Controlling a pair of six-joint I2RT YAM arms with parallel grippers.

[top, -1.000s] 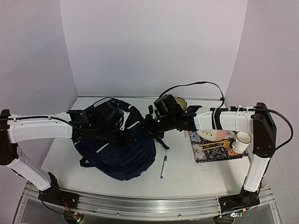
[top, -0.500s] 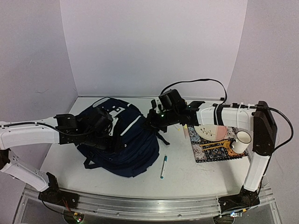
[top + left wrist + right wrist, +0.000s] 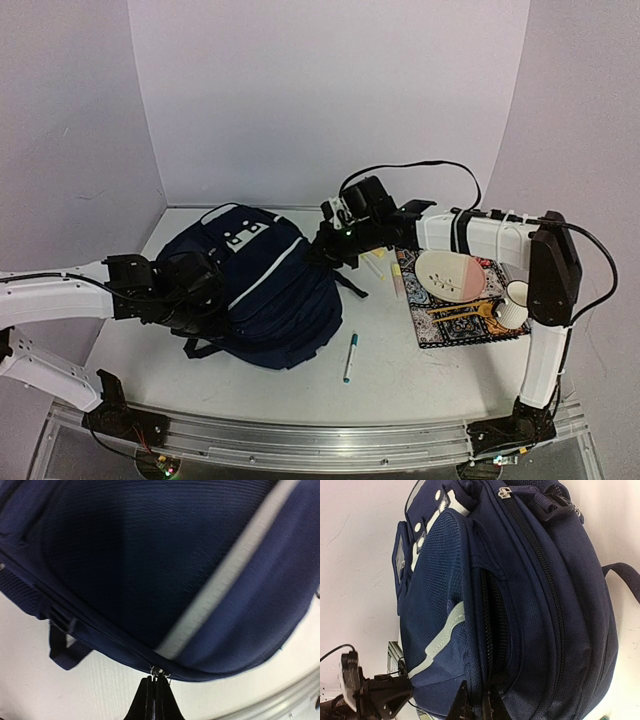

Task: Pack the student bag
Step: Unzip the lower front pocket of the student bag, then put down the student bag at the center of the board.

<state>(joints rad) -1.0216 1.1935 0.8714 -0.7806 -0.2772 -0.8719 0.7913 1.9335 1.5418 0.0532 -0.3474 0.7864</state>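
Observation:
The student bag [image 3: 275, 295], dark navy with grey stripes, lies on the table left of centre. My left gripper [image 3: 212, 288] is at its left side. In the left wrist view the gripper [image 3: 156, 680] is shut on a small metal zipper pull [image 3: 159, 671] at the bag's [image 3: 150, 555] edge. My right gripper [image 3: 320, 255] is at the bag's right side. In the right wrist view it [image 3: 481, 700] pinches the bag's fabric [image 3: 530, 605] beside a partly open zipper gap [image 3: 492, 630]. The inside of the bag is hidden.
A teal pen [image 3: 350, 357] lies in front of the bag's right side. On the right a patterned notebook [image 3: 440, 325] carries a pink and white plate [image 3: 450, 275], a gold utensil [image 3: 465, 310] and a white mug [image 3: 515, 300]. Black bag straps [image 3: 350, 285] trail toward it.
My left gripper has drawn the zipper pull leftward and toward the near edge. The bag has shifted. My right gripper has closed on the bag's edge and moved slightly back.

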